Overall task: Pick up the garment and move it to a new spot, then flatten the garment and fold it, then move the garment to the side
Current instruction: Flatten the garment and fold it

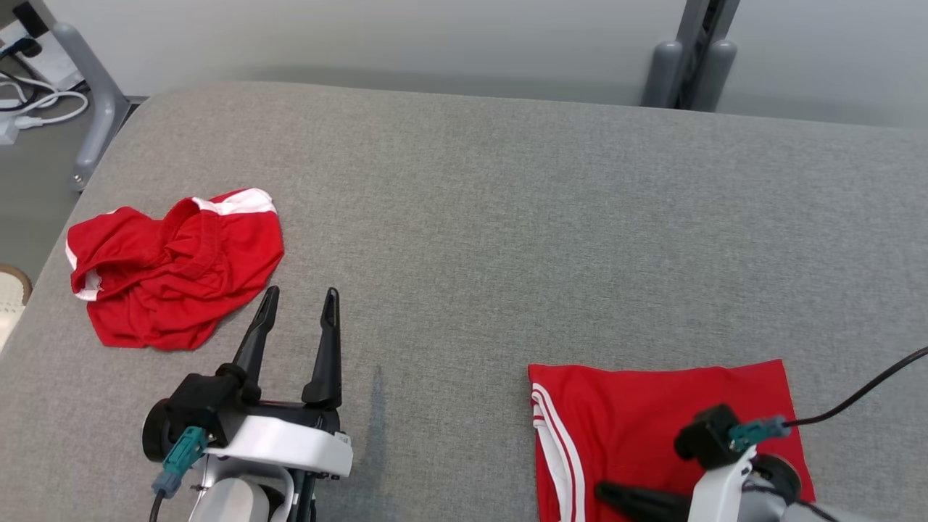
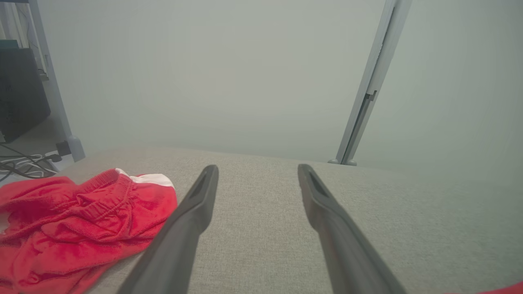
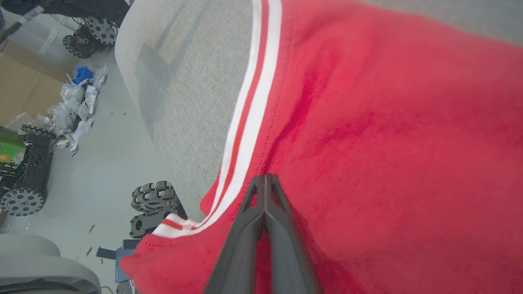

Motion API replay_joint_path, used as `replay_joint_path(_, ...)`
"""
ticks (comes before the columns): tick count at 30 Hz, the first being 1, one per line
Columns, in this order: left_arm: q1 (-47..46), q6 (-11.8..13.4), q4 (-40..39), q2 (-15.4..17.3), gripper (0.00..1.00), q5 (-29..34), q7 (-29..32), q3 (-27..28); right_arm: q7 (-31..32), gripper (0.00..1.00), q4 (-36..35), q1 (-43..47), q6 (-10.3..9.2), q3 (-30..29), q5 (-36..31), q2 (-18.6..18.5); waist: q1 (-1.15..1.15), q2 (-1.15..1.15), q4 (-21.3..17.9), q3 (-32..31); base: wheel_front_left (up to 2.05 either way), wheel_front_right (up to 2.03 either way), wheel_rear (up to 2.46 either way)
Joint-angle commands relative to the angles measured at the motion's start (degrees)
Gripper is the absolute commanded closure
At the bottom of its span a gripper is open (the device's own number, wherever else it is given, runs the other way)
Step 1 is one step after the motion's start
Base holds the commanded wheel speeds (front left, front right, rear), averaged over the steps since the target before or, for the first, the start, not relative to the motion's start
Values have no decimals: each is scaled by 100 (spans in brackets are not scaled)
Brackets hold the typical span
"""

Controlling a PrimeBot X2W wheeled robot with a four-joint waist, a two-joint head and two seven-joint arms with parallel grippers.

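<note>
**A Grey Table With Two Red Garments**

A wide table covered in soft grey cloth [image 1: 507, 217] stands in front of a plain pale wall [image 1: 362, 36]. A tall grey metal post [image 1: 696, 58] rises behind the table's far edge. Thin white cables [image 1: 36, 101] lie on the floor off one far corner.

The left gripper [image 1: 301, 291] sits low over the table. Its two long dark fingers are spread wide apart, and there is only bare grey table between them. The crumpled red cloth shorts with white trim [image 1: 174, 268] lie in a heap just beside this gripper, on the outer side of its left finger. In the head view a thin strip of grey table shows between that finger and the heap.

The right gripper [image 3: 265, 177] has its two fingers pressed tight together, tip against tip. It lies over the folded red cloth garment with white stripes [image 1: 652, 428], which is spread flat under it. The striped edge runs just ahead of the tips and a little to their left. I cannot tell if any cloth is caught between the fingers. This folded garment is well apart from the left gripper, off to its right.

Past the striped edge there is bare grey table, and then the table ends. Down on the floor there are black wheels with small rollers [image 3: 153, 196] and a brown cardboard box [image 3: 24, 85].
</note>
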Motion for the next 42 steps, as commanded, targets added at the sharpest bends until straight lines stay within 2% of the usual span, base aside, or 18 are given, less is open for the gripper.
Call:
replay_joint_path(1,96,-18,-13,21,0,60,-23,80,-272,100,-56,-181,1,-81,111,-47,0,0,-87,-68,0,0,0)
replay_joint_path(5,134,-36,-26,23,0,87,-23,158,-587,100,-124,-319,1,-248,190,-146,0,0,-198,-154,0,0,0)
replay_joint_path(9,216,-58,-42,23,0,102,-23,210,-1131,100,-155,-478,1,-668,108,-353,0,0,-377,-272,0,0,0)
replay_joint_path(13,237,-81,-103,21,0,98,-23,237,-1654,100,187,-504,1,-1249,-392,-469,0,0,-585,-367,0,0,0)
replay_joint_path(17,298,-8,-106,23,0,152,-23,277,-1838,100,615,-212,1,-2226,-1189,-312,0,0,-791,-431,0,0,0)
replay_joint_path(19,315,28,-139,19,0,124,-23,293,-1855,100,720,-28,1,-3065,-1738,-139,0,0,-885,-430,0,0,0)
replay_joint_path(23,308,-8,-174,23,0,114,-23,249,-1843,100,581,784,1,-4801,-2985,524,0,0,-1026,-382,0,0,0)
replay_joint_path(25,306,1,-178,24,0,125,-23,232,-1844,100,397,1164,1,-5469,-3535,870,0,0,-1070,-357,0,0,0)
replay_joint_path(28,348,22,-183,23,0,102,-23,194,-1843,100,137,1663,1,-6096,-4195,1341,0,0,-1125,-312,0,0,0)
replay_joint_path(32,439,45,-194,24,0,96,-23,123,-1843,100,-66,2111,0,-6571,-4629,1793,0,0,-1138,-284,0,0,0)
replay_joint_path(33,466,57,-196,22,0,93,-23,102,-1843,91,-111,2174,1,-6631,-4737,1864,0,0,-1139,-283,0,0,0)
replay_joint_path(34,479,73,-196,24,0,91,-23,93,-1842,0,-129,2233,1,-6694,-4837,1933,0,0,-1141,-276,0,0,0)
replay_joint_path(42,575,90,-178,23,0,84,-23,-14,-1843,0,-230,2510,0,-7072,-5076,2375,0,0,-1106,-256,0,0,0)
